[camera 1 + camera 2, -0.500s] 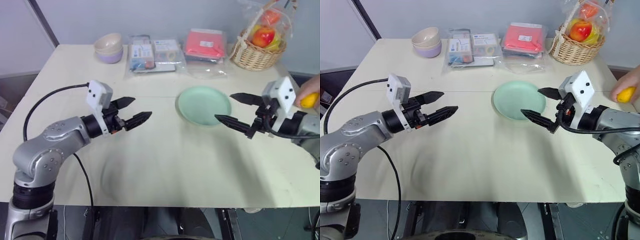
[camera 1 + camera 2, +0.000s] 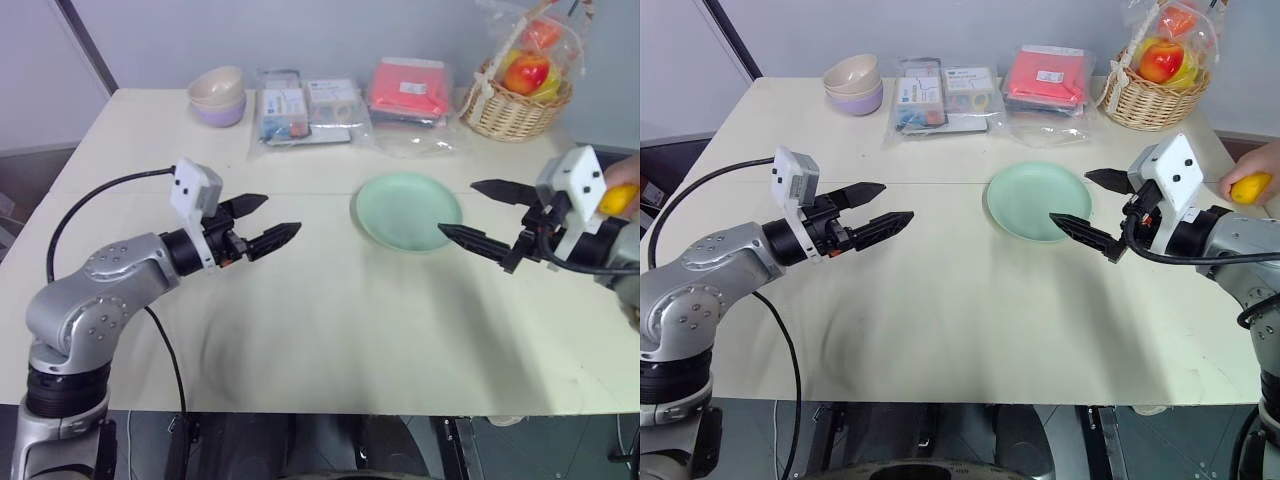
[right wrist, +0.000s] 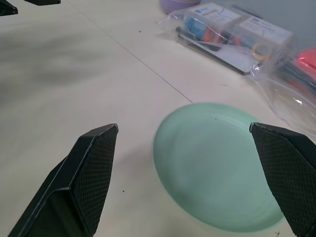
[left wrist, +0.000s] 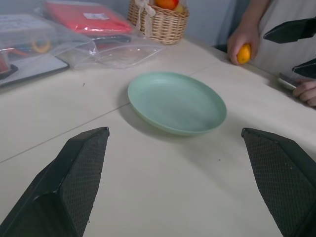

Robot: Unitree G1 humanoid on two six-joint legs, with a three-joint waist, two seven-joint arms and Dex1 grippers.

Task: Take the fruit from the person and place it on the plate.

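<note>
Your right gripper (image 2: 1098, 212) barely shifted, jaws spread; left gripper (image 2: 880, 206) jaws spread too. Fruit (image 2: 1249, 188) smooth, yellow-orange, oblong; plate (image 2: 1038, 201) bare.

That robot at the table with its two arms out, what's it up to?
A person's hand at the table's right edge holds a yellow-orange fruit, apparently offering it. The right gripper is open and empty, its fingers over the near edge of the pale green plate, pointing away from the fruit. The left gripper hangs open and empty over bare table. The handover hasn't happened yet; nothing is on the plate.
</note>
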